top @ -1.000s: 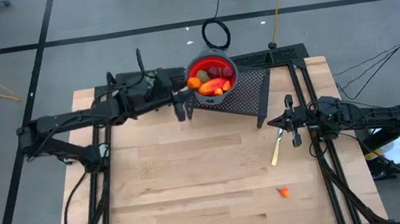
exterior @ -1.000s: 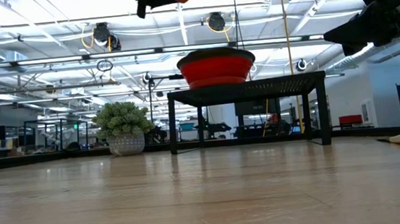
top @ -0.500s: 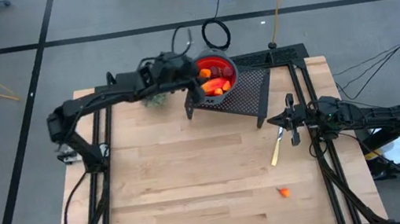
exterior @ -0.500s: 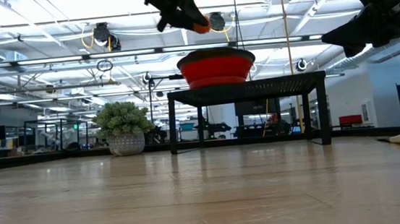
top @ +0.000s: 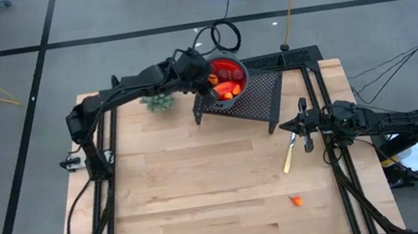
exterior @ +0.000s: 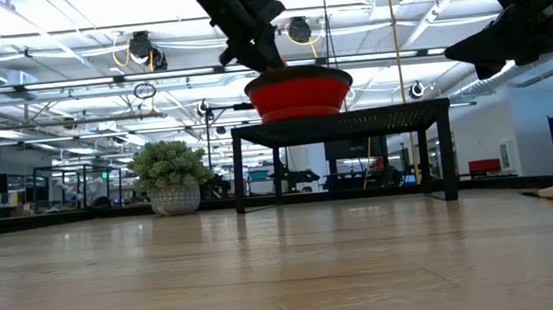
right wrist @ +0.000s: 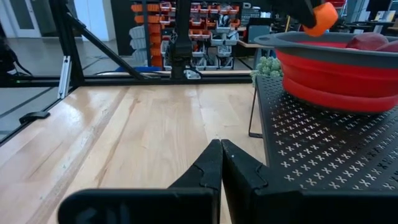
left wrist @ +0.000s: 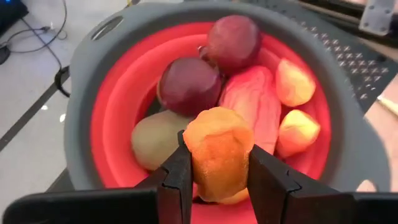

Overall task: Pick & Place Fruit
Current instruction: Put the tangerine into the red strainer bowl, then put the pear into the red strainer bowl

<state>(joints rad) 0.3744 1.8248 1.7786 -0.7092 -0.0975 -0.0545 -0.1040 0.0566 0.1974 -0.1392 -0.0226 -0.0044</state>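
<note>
Left wrist view gives you the clearest look: the left gripper [left wrist: 219,171] has its fingers [left wrist: 177,180] clamped on an orange fruit [left wrist: 217,152], one finger on each side, holding it just above the inside of the red bowl [left wrist: 124,93]. Under it you can see two dark-red round pieces [left wrist: 189,84], an olive-brown oval [left wrist: 155,140], a longer red-orange piece [left wrist: 252,102] and two small orange bits [left wrist: 295,130] lying together in the bowl.

From the high view, your left arm reaches in from the table's left rear, and the left gripper [top: 205,78] sits over the bowl's [top: 224,77] left rim. The bowl stands on a black mesh stand [top: 252,98] at the back of the table [top: 196,194]. A green plant ball [top: 159,102] sits just left of the stand, under the arm.

In the low view the left gripper [exterior: 262,46] dips to the bowl's [exterior: 299,93] rim on top of the stand [exterior: 339,124].

Your right gripper [top: 304,127] hovers near the table's right edge, well apart from the bowl; in the right wrist view its fingers [right wrist: 208,165] are pressed together on nothing. A pale yellow piece [top: 289,155] lies on the table just beside it, and one small orange bit [top: 296,200] lies nearer the front edge, by itself.
</note>
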